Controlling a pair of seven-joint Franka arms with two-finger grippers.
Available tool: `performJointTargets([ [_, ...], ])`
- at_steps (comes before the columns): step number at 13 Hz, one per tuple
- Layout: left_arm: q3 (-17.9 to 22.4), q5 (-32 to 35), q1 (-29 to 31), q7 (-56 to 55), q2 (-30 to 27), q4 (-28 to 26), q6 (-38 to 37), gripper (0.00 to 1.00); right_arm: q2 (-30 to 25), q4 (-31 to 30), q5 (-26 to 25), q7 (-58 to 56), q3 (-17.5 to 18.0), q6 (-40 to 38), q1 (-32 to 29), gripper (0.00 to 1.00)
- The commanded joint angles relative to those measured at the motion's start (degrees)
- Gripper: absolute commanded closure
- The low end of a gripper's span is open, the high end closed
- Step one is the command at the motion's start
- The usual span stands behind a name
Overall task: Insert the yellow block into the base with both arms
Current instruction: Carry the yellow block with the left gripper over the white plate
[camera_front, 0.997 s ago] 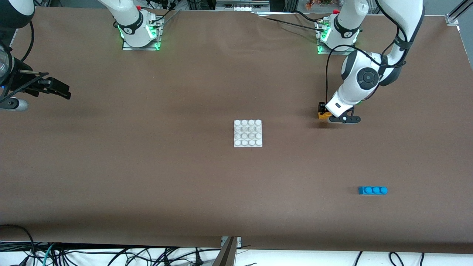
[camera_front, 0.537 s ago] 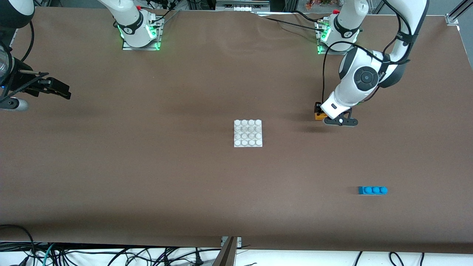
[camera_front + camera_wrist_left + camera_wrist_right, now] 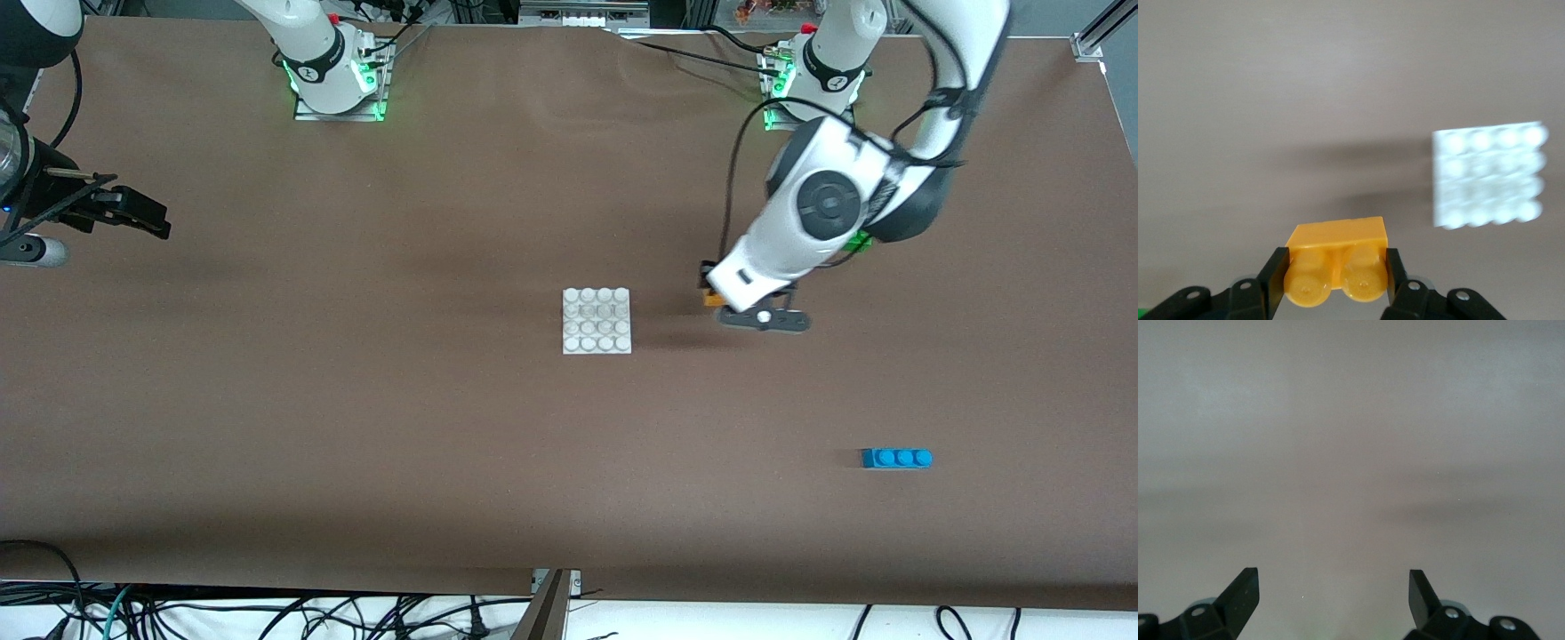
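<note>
The left hand [image 3: 1335,277] is clamped on the yellow block [image 3: 1337,260], one finger pressed against each end, and carries it in the air over bare brown tabletop [image 3: 444,427]. The base [image 3: 597,321] lies flat a short way from that hand, toward the right arm's end, with nothing on the cloth between them. A green brick [image 3: 858,240] peeks out from under the left arm. A blue brick [image 3: 896,458] sits well apart, nearer the front camera. The right hand [image 3: 1333,590] waits at its own end, fingers spread wide and empty.
</note>
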Motion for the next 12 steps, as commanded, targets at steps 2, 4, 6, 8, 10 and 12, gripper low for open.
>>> performJointTargets([
  [2,0.6,1.5,-8.2,-10.0,14.2,16.0,-2.9,0.61,0.3,1.2,0.1,0.6,0.4,-0.5,-0.4,0.01],
  [4,2.6,1.5,-12.6,-12.9,17.6,19.7,-2.8,0.61,0.3,1.2,0.1,0.6,0.4,-0.5,-0.4,0.01],
  [6,7.3,1.5,-18.7,-13.4,19.5,21.3,-2.4,0.61,0.3,1.2,0.1,0.5,0.3,-0.5,-0.4,0.01],
  [8,10.0,1.5,-21.9,-13.4,20.9,21.3,-1.1,0.60,0.3,1.2,0.1,0.6,0.4,-0.5,-0.4,0.01],
  [10,10.0,1.5,-22.1,-13.4,21.4,21.3,0.0,0.60,0.3,1.2,0.1,0.6,0.4,-0.5,-0.4,0.01],
  [12,10.0,1.5,-22.1,-13.4,21.5,21.3,0.1,0.60,0.3,1.2,0.1,0.6,0.4,-0.5,-0.4,0.01],
])
